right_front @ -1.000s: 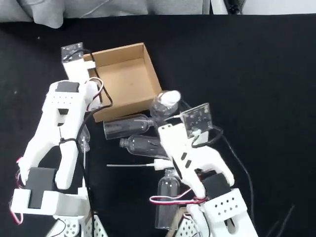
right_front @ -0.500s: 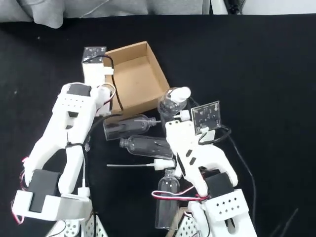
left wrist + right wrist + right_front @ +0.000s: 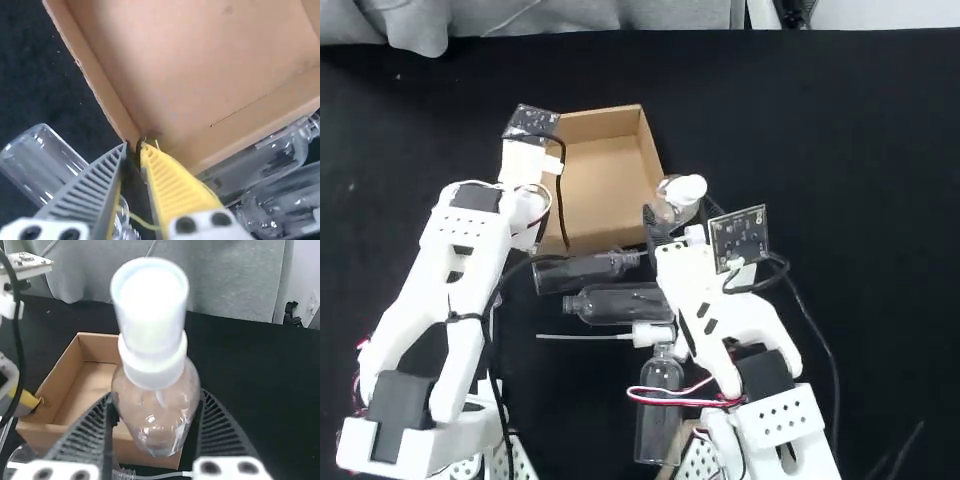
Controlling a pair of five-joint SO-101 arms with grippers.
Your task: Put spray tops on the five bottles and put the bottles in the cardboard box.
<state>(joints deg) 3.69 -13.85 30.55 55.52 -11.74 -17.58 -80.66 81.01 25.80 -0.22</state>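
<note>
Gripping a capped bottle point(image 3: 152, 371), my right gripper point(image 3: 155, 405) hung beside the cardboard box point(image 3: 200, 75). I saw my left gripper point(image 3: 134, 148) pinched on its wall.

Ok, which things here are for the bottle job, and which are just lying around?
For the job:
cardboard box
capped bottle
uncapped bottles lying on the table
loose spray top

Just lying about:
grey cloth at the back
black table cover

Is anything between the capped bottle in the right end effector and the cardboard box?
Nothing visible. The capped bottle, held in the right end effector, is just beside the cardboard box, whose top is open. The left end effector pinches a box corner on the other side.
</note>
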